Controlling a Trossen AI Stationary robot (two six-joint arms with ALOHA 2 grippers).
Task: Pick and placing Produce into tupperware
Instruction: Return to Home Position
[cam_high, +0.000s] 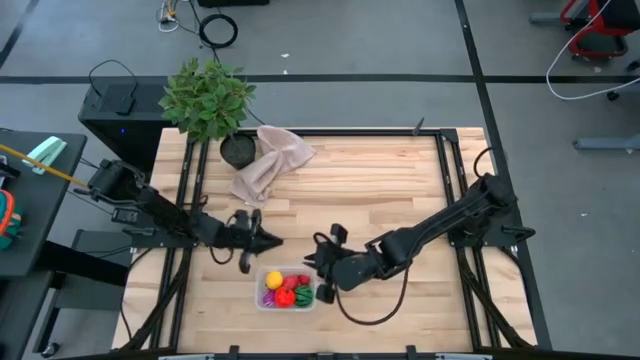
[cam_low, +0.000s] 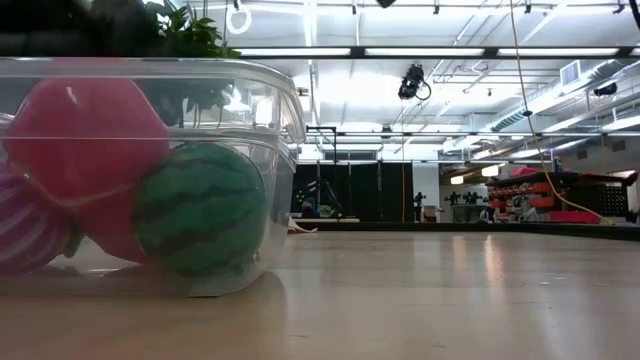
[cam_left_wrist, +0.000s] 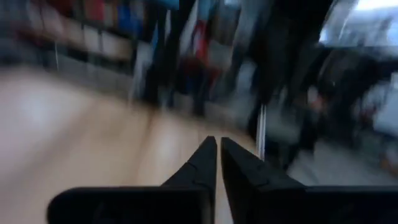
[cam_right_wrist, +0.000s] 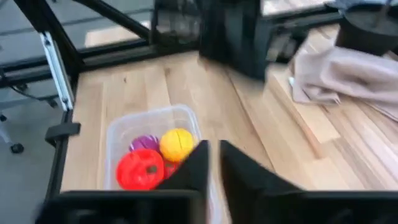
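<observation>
Overhead, table-level and right-wrist cameras share the tupperware (cam_high: 286, 289); the low one sits nearest it.

No writing, label, brand, number or sign can be read anywhere in these views, near or far.

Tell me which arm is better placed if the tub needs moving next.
Probably the right. Its gripper sits right beside the tub, empty and nearly shut. The left gripper is farther back toward the cloth, also shut. All visible produce is already inside.
</observation>
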